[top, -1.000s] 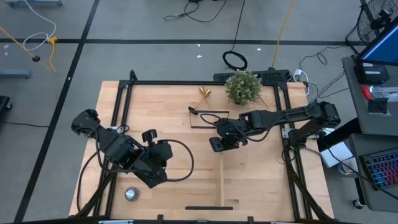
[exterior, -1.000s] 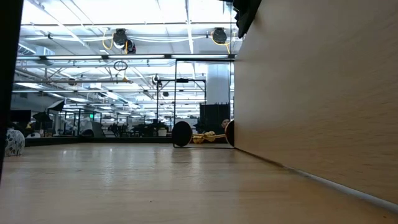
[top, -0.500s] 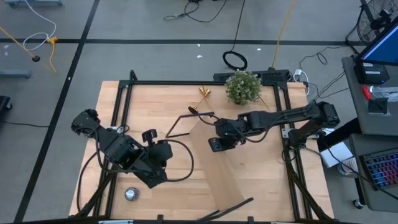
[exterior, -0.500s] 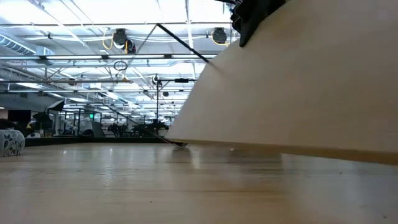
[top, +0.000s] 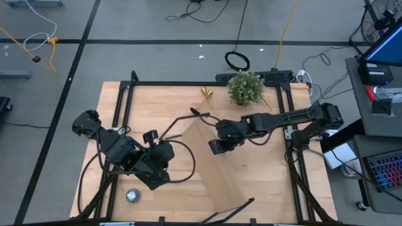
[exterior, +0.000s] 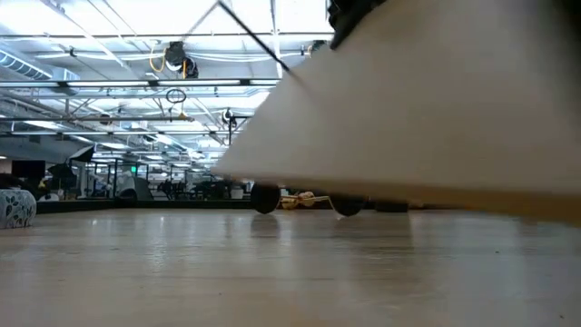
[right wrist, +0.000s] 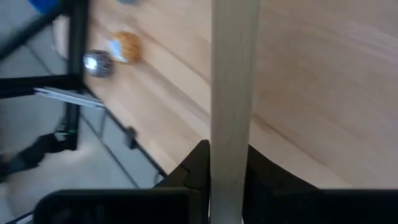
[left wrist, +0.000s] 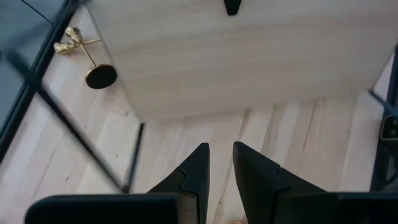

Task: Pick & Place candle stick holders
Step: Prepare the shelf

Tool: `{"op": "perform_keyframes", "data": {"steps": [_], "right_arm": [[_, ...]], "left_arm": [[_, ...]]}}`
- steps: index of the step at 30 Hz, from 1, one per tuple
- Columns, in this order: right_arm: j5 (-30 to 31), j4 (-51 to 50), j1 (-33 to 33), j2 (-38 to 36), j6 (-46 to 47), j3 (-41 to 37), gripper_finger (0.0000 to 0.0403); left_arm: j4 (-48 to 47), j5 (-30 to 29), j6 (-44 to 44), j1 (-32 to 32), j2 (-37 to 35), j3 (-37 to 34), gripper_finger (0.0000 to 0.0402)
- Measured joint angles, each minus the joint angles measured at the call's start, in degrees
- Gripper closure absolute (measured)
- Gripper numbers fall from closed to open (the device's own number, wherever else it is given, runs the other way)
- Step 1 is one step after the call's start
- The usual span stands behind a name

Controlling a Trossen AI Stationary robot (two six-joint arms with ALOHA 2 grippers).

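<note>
Low on the left of the counter point(top: 113, 94), a silvery tealight disc point(top: 132, 196) sits near the front edge, just beside the left arm. The left gripper point(left wrist: 221, 147) hovers over bare wood with its jaws only narrowly parted and nothing between them. Ahead of it a pale wooden panel point(top: 210, 172) tilts up off the counter, trailing thin black frame rods point(top: 179, 127). In the low view the panel hides most of what lies behind it. The right gripper point(right wrist: 229, 154), near the counter's middle, has its jaws pinching the panel's edge. The candle stick holders point(top: 206, 93) are at the far side, beside the potted plant point(top: 245, 88). One lies on its side, gold stem and dark round base showing, just past the panel's corner. How many there are is hard to make out.
</note>
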Motion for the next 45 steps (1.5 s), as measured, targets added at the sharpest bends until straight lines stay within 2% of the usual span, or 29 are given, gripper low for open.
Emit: {"op": "perform_keyframes", "data": {"steps": [6,18,22,29,40,45], "right_arm": [[2.14,7.08,-0.43,-3.66,0.34,0.04,0.0363],[7.37,6.87,-1.4,-11.38,-4.8,0.11,0.0363],[8.45,10.59,-1.68,-12.5,-7.93,0.11,0.0363],[9.44,19.78,-2.43,-13.95,-15.27,0.17,0.0363],[15.94,31.01,-2.43,-16.66,-33.05,0.24,0.0363],[12.86,37.38,-2.71,-17.47,-35.79,0.24,0.0363]], "left_arm": [[0.75,-5.01,-4.22,-2.04,-4.0,-0.11,0.0323],[5.68,-21.89,-14.87,-12.63,-19.42,0.0,0.0323],[6.39,-21.58,-16.91,-14.17,-21.49,0.0,0.0323],[6.24,-15.45,-18.84,-14.39,-21.27,0.0,0.0323],[3.17,-18.13,-27.89,-17.98,-21.38,0.0,0.0323],[2.97,-20.87,-31.31,-19.16,-21.0,0.0,0.0323]]}}
